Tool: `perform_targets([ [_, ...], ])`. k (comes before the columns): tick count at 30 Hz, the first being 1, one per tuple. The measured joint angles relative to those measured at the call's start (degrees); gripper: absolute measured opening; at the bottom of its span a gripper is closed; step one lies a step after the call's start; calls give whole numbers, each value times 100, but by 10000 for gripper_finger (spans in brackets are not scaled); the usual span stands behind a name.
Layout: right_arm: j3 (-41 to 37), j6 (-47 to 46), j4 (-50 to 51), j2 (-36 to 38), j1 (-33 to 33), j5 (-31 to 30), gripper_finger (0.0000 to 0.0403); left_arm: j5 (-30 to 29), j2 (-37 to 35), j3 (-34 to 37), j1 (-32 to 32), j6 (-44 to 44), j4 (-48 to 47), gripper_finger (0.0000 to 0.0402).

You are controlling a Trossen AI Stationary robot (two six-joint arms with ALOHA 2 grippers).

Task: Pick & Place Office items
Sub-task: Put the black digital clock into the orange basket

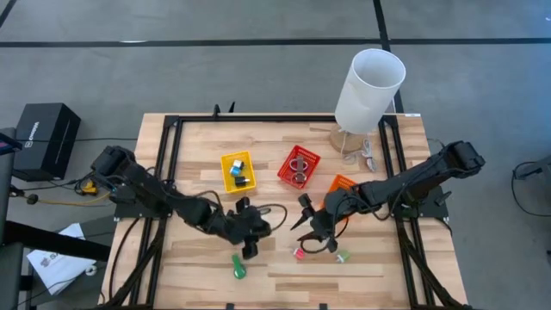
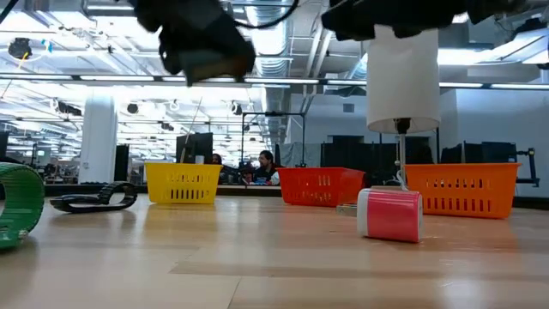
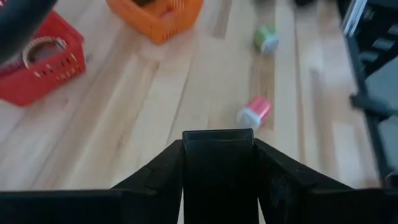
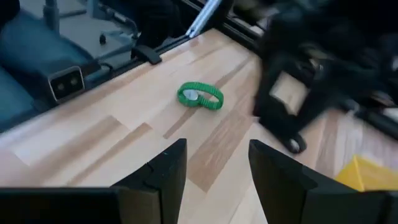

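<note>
left gripper (image 1: 250, 231): above the table near the front middle, jaws clamped on a flat black item (image 3: 219, 163).
right gripper (image 1: 312, 226): just right of it, jaws standing apart, empty.
loose items: pink cylinder (image 1: 299, 253), pale green cylinder (image 1: 342, 256), green band (image 1: 238, 268), all on bare wood.
risk 1: the 2 grippers sit close together; crossing paths may collide.
risk 2: cylinders lie on their sides; a nudge may roll them.
bins: yellow bin (image 1: 238, 170), red bin (image 1: 299, 165), orange bin (image 1: 342, 183).

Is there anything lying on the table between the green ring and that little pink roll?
No, only bare wood. In the high view, the green ring and the pink roll have empty boards between them; the left claw hangs just above that stretch.
</note>
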State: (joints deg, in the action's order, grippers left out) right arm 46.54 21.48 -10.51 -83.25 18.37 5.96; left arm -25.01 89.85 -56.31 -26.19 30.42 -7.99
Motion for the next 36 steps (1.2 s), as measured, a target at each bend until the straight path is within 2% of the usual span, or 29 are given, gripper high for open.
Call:
perform_targets([
  [3, 40, 741, -662, -368, 34, -16, 164, 226, -234, -9, 161, -1, 75, 151],
  [5, 177, 1195, -878, -648, 66, -301, 164, 487, -322, -9, 270, 1, 79, 159],
  [10, 735, 1900, -880, -1170, 264, -1996, 164, 1128, -401, -11, 415, 89, 140, 154],
  [12, 921, 2149, -860, -1309, 319, -2252, 164, 1181, -401, -9, 424, 144, 108, 149],
  [19, 1194, 2686, -764, -1550, 381, -2252, 164, 1178, -399, -9, 443, 143, 165, 163],
  [23, 1209, 2824, -948, -1549, 336, -2222, 164, 1184, -405, -9, 447, 138, 199, 153],
  [28, 1209, 2995, -1035, -1549, 239, -1763, 164, 1185, -399, -9, 447, 77, 478, 156],
  [32, 1210, 2818, -1145, -1549, 161, -1680, 164, 1186, -399, -9, 447, -180, 655, 164],
  [36, 1211, 2912, -1258, -1549, 142, -1557, 156, 1186, -399, -11, 447, -413, 920, 154],
])
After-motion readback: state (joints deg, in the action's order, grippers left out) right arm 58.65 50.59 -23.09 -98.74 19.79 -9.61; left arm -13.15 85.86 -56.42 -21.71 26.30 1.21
